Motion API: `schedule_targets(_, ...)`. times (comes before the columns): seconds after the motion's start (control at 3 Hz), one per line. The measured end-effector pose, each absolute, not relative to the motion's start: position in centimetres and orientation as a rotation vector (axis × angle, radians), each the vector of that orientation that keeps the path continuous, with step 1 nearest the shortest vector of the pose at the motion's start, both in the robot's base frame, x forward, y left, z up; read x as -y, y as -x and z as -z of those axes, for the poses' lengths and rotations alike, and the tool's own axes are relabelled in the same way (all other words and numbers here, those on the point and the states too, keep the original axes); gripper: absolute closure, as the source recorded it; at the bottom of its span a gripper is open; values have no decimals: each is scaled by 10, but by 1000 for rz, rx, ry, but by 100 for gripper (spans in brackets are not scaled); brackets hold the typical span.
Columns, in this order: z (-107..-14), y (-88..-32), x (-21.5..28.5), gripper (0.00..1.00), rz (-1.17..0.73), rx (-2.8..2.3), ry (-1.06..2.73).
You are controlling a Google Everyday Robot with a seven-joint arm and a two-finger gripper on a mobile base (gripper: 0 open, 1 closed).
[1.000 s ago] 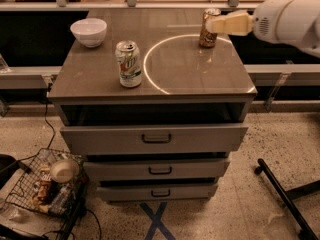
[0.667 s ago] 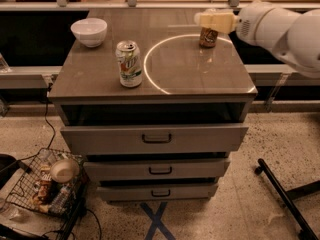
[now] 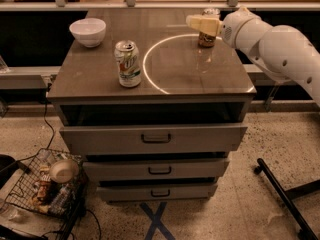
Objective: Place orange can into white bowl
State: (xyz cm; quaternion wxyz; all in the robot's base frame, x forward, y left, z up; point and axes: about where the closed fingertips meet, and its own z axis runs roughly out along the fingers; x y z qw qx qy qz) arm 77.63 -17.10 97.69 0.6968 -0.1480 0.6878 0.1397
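Note:
The orange can (image 3: 206, 39) stands upright at the back right of the brown cabinet top (image 3: 100, 84). My gripper (image 3: 193, 21), cream-coloured on a white arm coming in from the right, points left and lies across the can's upper part, hiding it. The can's base rests on the top. The white bowl (image 3: 88, 31) sits empty at the back left corner, well away from the gripper.
A white and green 7UP can (image 3: 128, 64) stands front-centre-left, beside a white ring (image 3: 149, 74) marked on the top. The cabinet has three drawers (image 3: 155, 138). A wire basket (image 3: 35, 189) holding a tan bowl (image 3: 63, 170) sits on the floor at left. A black leg (image 3: 285, 194) lies at right.
My gripper has moved left, from beside the orange can to across its upper part, and the arm has swung further into view. The can, the bowl and the 7UP can have not moved.

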Motion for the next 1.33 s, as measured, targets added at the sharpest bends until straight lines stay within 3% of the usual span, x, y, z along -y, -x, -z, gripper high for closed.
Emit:
schedule_targets(0.67,-949,-809,191,0,-241,-1584,401)
schedule_targets(1.33,-933,-849,186,0,-330,-1548,367)
